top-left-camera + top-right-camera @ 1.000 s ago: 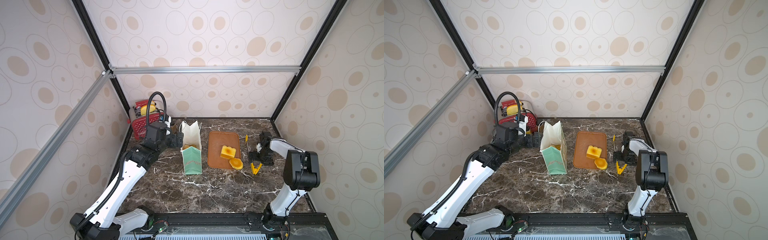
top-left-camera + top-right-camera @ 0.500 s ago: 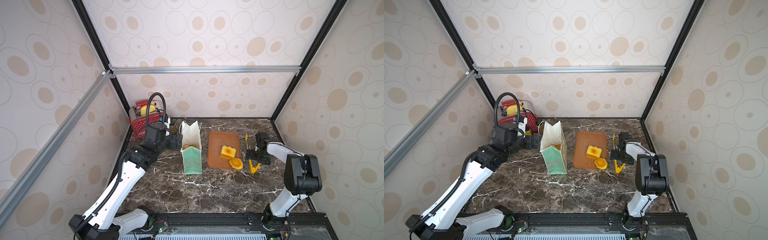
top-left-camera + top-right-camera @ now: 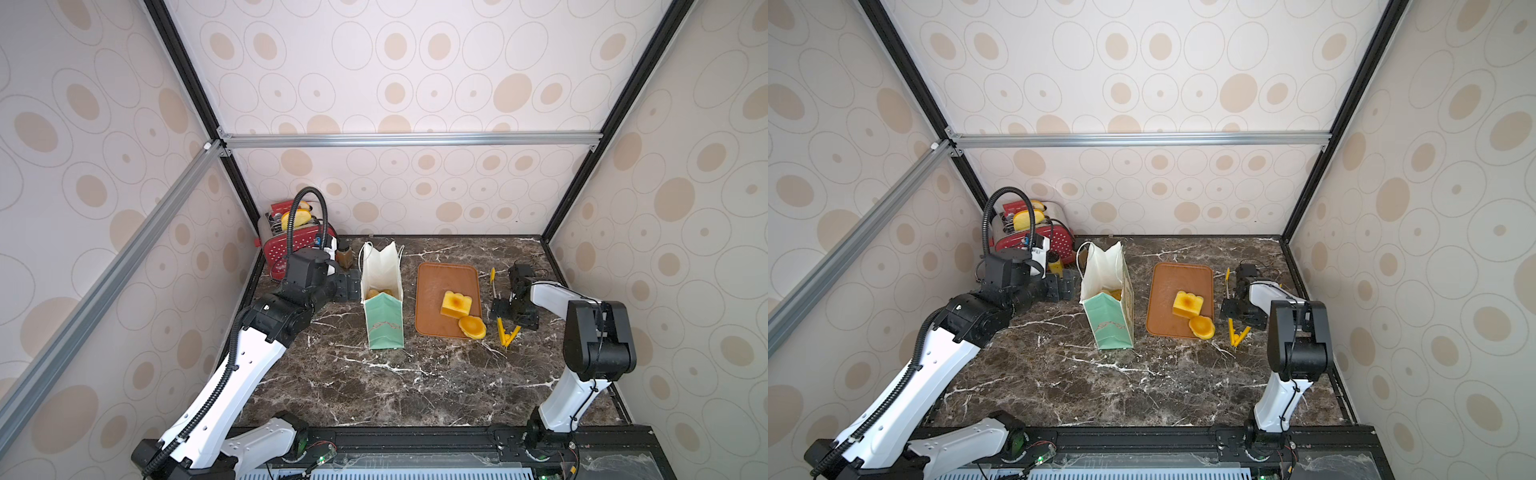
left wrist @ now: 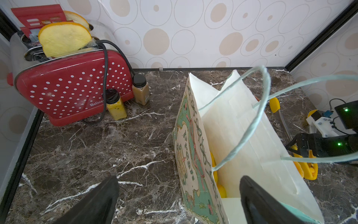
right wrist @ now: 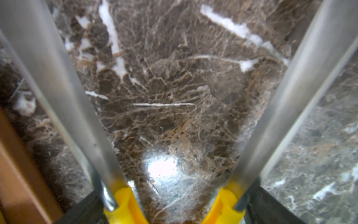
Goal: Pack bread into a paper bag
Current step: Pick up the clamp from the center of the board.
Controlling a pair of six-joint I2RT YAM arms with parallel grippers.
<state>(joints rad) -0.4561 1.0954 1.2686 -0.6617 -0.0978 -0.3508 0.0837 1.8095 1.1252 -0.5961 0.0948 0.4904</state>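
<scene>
Your right claw has edged in over the tongs — spread wide astride them, seemingly not squeezing yet. Your left claw gapes wide beside the paper bag, toward the back edge of the counter. The loaf and tart wait on the tray — unpacked.

Robot test cell dressed as a kitchen: aluminium frame, wallpapered panels, marble-pattern desk, red polka-dot toaster, two sauce bottles, robot arms on a base rail.

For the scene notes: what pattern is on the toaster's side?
Red with small white dots; the toaster shows best in the left wrist view.
</scene>
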